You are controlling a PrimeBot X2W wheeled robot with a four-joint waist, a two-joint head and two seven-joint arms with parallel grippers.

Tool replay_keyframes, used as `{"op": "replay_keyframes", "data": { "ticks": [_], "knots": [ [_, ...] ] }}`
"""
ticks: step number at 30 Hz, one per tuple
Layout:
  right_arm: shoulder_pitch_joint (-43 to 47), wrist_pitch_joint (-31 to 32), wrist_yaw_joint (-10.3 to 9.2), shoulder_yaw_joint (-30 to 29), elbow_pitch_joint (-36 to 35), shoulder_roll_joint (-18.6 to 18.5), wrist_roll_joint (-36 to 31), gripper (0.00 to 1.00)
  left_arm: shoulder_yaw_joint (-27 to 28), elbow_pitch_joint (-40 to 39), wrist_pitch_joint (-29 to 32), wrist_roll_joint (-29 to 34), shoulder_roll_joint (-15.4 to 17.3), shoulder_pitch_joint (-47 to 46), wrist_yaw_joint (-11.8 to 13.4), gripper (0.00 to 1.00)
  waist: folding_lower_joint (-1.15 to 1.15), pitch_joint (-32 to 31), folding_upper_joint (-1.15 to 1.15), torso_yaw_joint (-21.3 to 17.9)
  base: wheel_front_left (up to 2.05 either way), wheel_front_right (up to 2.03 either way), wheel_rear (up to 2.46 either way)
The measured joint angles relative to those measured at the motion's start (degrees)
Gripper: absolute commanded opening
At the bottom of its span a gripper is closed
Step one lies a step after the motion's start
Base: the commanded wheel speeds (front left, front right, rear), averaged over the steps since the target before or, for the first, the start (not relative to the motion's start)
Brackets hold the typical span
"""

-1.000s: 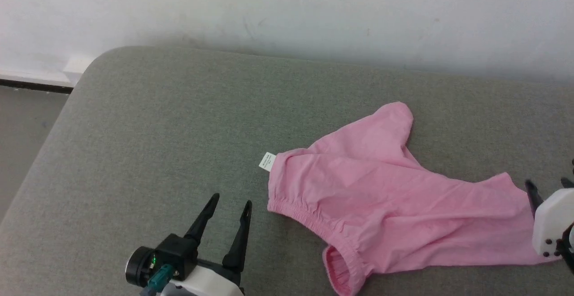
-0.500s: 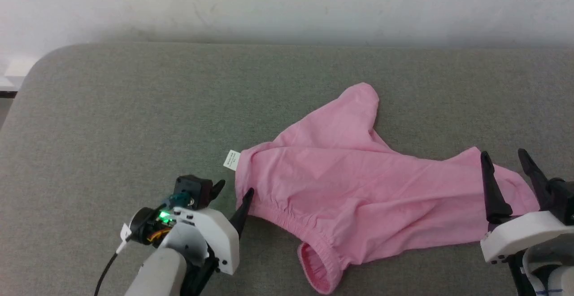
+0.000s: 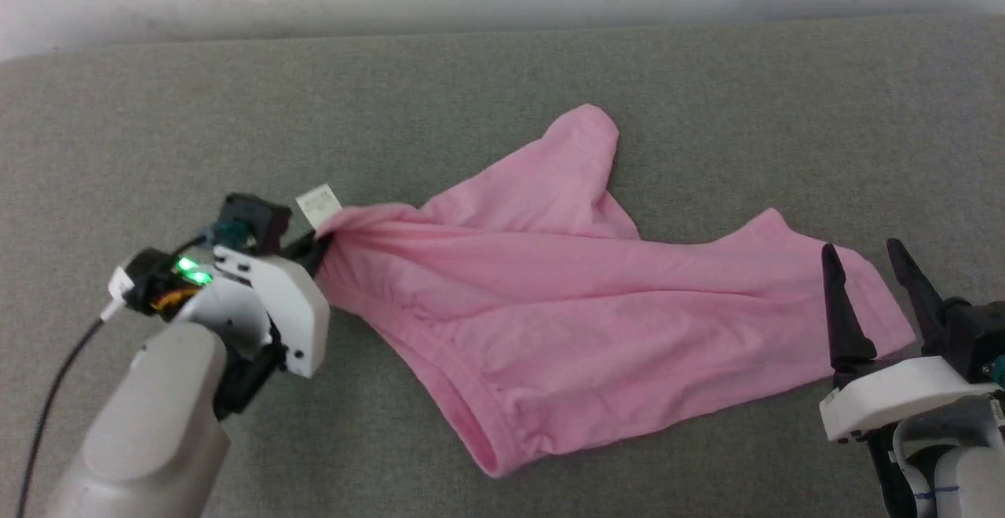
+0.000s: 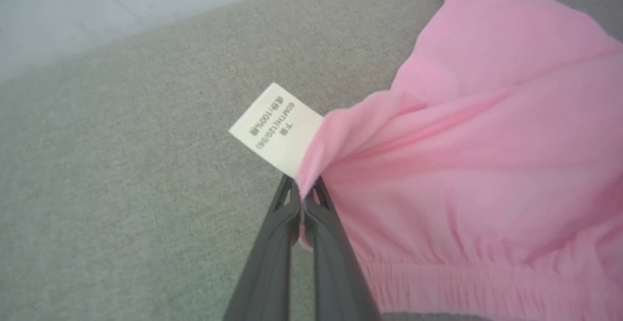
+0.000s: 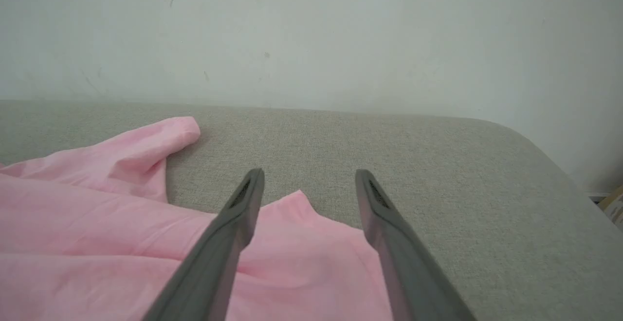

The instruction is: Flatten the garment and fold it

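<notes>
While the garment lies rumpled across the bench middle, its waistband corner is pinched by the left gripper, presumably for stretching flat; the right gripper is held spread over the opposite hem.

A bare indoor room: a grey cloth-covered padded surface with a rounded corner stands against a plain white, lightly scuffed wall. Home or lab cannot be told.
</notes>
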Motion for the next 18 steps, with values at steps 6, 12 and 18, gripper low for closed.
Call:
{"op": "replay_keyframes", "data": {
  "ticks": [6, 12, 18],
  "knots": [
    [-0.6, -0.4, 0.00, 0.8, -0.4, 0.2, -0.4, 1.00, 1.7, 3.8, -1.5, -0.3, 5.4, -9.8, -0.2, 0.00, 0.00, 1.5, 0.00, -1.3, 0.00, 0.00, 0.00],
    [-1.9, 0.1, 0.00, 2.3, -0.9, 0.4, -0.4, 1.00, 1.0, 11.3, -5.8, 1.7, 7.9, -17.0, -0.4, 1.00, 0.00, 3.2, 0.00, -2.0, 0.00, 0.00, 0.00],
    [-2.3, 0.5, 0.00, 3.5, 0.4, 0.5, -0.4, 1.00, 0.8, 17.3, -15.0, 3.1, 5.5, -18.3, 1.3, 1.00, 0.00, 3.5, 0.00, -1.4, 0.00, 0.00, 0.00]
  ]
}}
